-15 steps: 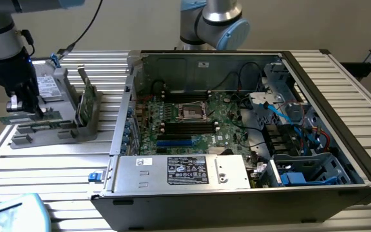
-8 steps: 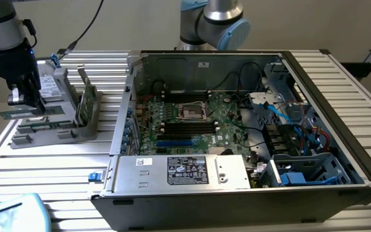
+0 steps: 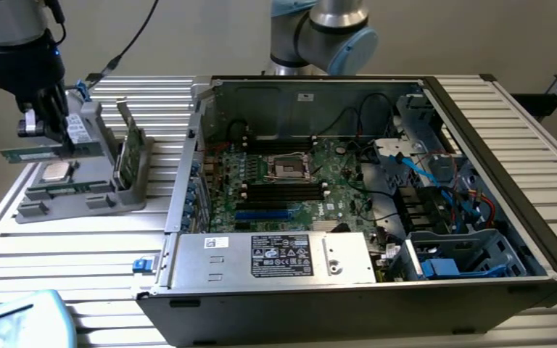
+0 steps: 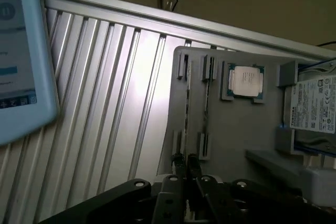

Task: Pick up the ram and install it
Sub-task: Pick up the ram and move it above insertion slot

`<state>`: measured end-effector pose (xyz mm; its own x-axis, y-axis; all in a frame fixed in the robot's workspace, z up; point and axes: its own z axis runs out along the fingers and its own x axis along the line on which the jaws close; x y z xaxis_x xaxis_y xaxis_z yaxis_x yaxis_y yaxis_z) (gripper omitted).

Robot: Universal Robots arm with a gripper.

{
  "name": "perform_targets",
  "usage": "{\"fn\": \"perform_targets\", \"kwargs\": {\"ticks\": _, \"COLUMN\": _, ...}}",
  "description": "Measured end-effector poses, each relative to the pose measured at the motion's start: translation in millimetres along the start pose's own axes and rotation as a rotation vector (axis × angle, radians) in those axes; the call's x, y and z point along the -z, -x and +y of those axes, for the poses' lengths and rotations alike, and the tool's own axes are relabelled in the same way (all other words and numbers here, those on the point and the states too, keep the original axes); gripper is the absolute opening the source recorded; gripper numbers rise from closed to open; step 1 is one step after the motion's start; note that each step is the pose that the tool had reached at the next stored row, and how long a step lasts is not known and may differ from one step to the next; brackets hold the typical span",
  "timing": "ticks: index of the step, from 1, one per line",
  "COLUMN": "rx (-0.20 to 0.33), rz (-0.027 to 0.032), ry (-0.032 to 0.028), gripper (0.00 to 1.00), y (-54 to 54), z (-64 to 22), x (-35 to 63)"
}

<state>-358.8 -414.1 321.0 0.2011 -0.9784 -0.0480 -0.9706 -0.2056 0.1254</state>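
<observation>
1. The ram (image 3: 27, 153) lies level and lengthwise at the exterior view's left, raised above the base of the grey holder (image 3: 85, 196).
2. The gripper (image 3: 63, 142) has its jaws pinched narrowly on the ram, near the stick's middle, coming down from above.
3. In the holder, a second green stick (image 3: 124, 148) stands on edge just beside the ram, and a square silver processor (image 3: 58, 172) lies flat below it.
4. The holder rests on the slatted metal surface (image 3: 75, 246).
5. The open computer case (image 3: 510, 181), with its motherboard (image 3: 289, 188), sits well apart towards the exterior view's right.
</observation>
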Motion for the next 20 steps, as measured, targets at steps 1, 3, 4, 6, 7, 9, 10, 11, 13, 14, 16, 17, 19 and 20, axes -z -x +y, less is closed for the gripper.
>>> {"fn": "perform_targets", "kwargs": {"ticks": 1, "rx": 0.000, "rz": -0.0005, "ry": 0.0027, "gripper": 0.14, "y": -0.8, "z": -2.3, "x": 4.2}}
{"fn": "perform_targets", "kwargs": {"ticks": 3, "rx": 0.001, "rz": -0.0014, "ry": 0.0044, "gripper": 0.14, "y": -2.2, "z": -7.7, "x": 13.6}}
{"fn": "perform_targets", "kwargs": {"ticks": 4, "rx": 0.001, "rz": -0.0032, "ry": 0.0041, "gripper": 0.14, "y": -2.9, "z": -11.0, "x": 19.0}}
{"fn": "perform_targets", "kwargs": {"ticks": 6, "rx": 0.002, "rz": -0.0052, "ry": 0.0043, "gripper": 0.14, "y": -4.7, "z": -17.3, "x": 29.0}}
{"fn": "perform_targets", "kwargs": {"ticks": 7, "rx": 0.002, "rz": -0.0058, "ry": 0.0052, "gripper": 0.14, "y": -5.4, "z": -19.9, "x": 33.3}}
{"fn": "perform_targets", "kwargs": {"ticks": 9, "rx": 0.002, "rz": -0.0087, "ry": 0.0075, "gripper": 0.14, "y": -7.1, "z": -23.7, "x": 40.7}}
{"fn": "perform_targets", "kwargs": {"ticks": 10, "rx": 0.002, "rz": -0.0100, "ry": 0.0078, "gripper": 0.14, "y": -8.3, "z": -26.0, "x": 45.0}}
{"fn": "perform_targets", "kwargs": {"ticks": 11, "rx": 0.002, "rz": -0.0107, "ry": 0.0081, "gripper": 0.14, "y": -9.9, "z": -28.6, "x": 50.1}}
{"fn": "perform_targets", "kwargs": {"ticks": 13, "rx": 0.002, "rz": -0.0121, "ry": 0.0086, "gripper": 0.14, "y": -15.0, "z": -35.7, "x": 63.1}}
{"fn": "perform_targets", "kwargs": {"ticks": 14, "rx": 0.002, "rz": -0.0126, "ry": 0.0087, "gripper": 0.14, "y": -17.1, "z": -38.5, "x": 68.2}}
{"fn": "perform_targets", "kwargs": {"ticks": 16, "rx": 0.002, "rz": -0.0134, "ry": 0.0094, "gripper": 0.14, "y": -20.9, "z": -43.9, "x": 78.0}}
{"fn": "perform_targets", "kwargs": {"ticks": 17, "rx": 0.002, "rz": -0.0137, "ry": 0.0099, "gripper": 0.14, "y": -22.7, "z": -46.5, "x": 83.0}}
{"fn": "perform_targets", "kwargs": {"ticks": 19, "rx": 0.003, "rz": -0.0143, "ry": 0.0112, "gripper": 0.14, "y": -26.4, "z": -51.8, "x": 93.0}}
{"fn": "perform_targets", "kwargs": {"ticks": 20, "rx": 0.002, "rz": -0.0146, "ry": 0.0121, "gripper": 0.14, "y": -28.3, "z": -54.3, "x": 98.1}}
